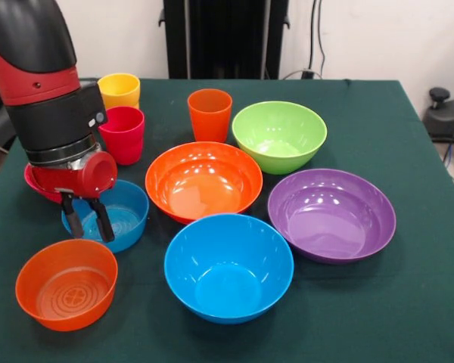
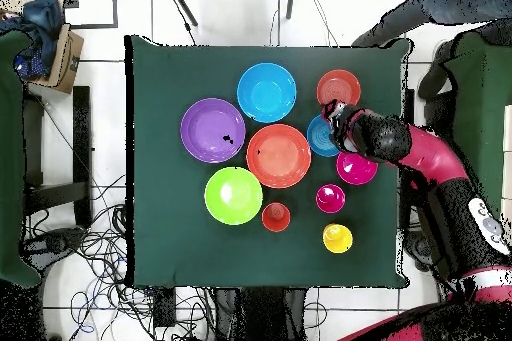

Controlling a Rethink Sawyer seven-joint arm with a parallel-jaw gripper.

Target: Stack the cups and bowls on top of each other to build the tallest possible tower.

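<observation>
— Hovering over the small blue bowl [image 1: 106, 215], the end effector [image 1: 87, 218] has its fingers parted, holding nothing; nothing is stacked yet.

— It should clamp the rim squarely, then lift straight. Right of that bowl sits the large orange bowl [image 1: 203, 180], a good base. I see no readable labels.

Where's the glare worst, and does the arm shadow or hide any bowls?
Front view: bright ceiling highlights on the purple bowl and large orange bowl; the arm hides most of the magenta bowl, claw over the small blue bowl. Overhead view: little glare, arm covers part of that blue bowl.
</observation>
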